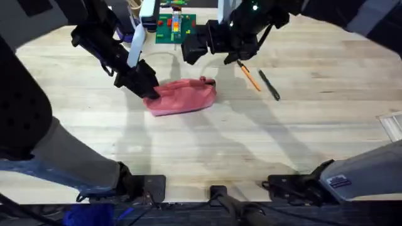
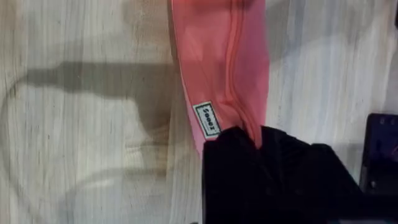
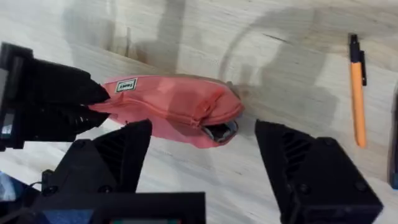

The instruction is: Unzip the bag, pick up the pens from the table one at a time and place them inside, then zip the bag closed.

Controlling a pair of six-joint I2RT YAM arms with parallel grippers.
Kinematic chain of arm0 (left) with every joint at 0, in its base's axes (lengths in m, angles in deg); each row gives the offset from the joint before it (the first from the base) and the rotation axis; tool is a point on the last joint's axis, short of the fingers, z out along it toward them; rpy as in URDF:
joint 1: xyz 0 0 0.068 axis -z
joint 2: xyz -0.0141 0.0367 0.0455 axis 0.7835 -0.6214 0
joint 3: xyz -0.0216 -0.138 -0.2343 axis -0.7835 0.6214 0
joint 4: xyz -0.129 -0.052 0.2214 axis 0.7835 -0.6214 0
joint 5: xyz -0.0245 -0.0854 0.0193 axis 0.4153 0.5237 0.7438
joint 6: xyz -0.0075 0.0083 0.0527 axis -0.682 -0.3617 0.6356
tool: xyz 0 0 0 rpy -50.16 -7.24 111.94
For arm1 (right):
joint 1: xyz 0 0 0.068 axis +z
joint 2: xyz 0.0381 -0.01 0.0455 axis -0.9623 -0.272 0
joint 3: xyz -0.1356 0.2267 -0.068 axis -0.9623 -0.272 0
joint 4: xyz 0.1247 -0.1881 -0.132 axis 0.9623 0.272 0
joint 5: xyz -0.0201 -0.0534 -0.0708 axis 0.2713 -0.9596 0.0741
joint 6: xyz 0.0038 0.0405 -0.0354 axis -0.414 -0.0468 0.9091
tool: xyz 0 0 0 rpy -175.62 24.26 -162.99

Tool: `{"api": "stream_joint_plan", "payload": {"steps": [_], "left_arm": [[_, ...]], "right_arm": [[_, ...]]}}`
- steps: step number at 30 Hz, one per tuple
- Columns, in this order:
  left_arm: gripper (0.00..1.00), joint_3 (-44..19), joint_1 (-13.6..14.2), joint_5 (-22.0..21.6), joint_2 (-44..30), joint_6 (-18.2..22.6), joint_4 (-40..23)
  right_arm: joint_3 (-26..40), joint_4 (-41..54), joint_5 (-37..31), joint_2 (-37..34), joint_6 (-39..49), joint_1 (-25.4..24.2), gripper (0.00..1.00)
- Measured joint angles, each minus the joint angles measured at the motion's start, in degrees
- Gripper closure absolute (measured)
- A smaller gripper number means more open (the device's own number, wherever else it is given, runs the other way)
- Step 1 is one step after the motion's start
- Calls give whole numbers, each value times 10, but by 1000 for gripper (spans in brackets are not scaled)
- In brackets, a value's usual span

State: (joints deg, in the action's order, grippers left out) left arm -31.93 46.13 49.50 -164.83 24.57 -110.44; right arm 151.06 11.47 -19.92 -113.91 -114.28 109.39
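Gripping one end of the soft pink-red fabric pouch (image 1: 183, 96) above the counter, the left pincer (image 1: 148, 89) anchors it, I'd guess. The right pincer (image 3: 202, 146) hovers wide open above the slightly gaping far end, likely going for the zipper.

Noted at the far middle of the overhead view: a green board (image 1: 167, 34), lying flat and studded with small red, yellow and blue pieces (image 1: 176, 25). Just beside it, on the right, was a pale part of the right robot arm, cut off by the frame's top. Caught at the right edge, about halfway down: the corner of a grey, meshed thing (image 1: 394, 125), too cropped to tell further. Strung along the near edge: dark cables (image 1: 220, 196). Low in the left corner sat something blue (image 1: 81, 217), blurred and beyond identifying.
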Motion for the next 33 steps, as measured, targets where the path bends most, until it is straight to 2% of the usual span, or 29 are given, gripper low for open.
{"api": "stream_joint_plan", "payload": {"steps": [7,27,31,33], "left_arm": [[959,0,0,0,0,0,2],[959,0,0,0,0,0,4],[959,0,0,0,0,0,5],[959,0,0,0,0,0,5]], "right_arm": [[0,-6,0,-6,-4,0,5],[0,-45,56,-122,-15,2,7],[0,-47,59,-122,-17,2,86],[0,-48,60,-122,-19,2,170]]}}
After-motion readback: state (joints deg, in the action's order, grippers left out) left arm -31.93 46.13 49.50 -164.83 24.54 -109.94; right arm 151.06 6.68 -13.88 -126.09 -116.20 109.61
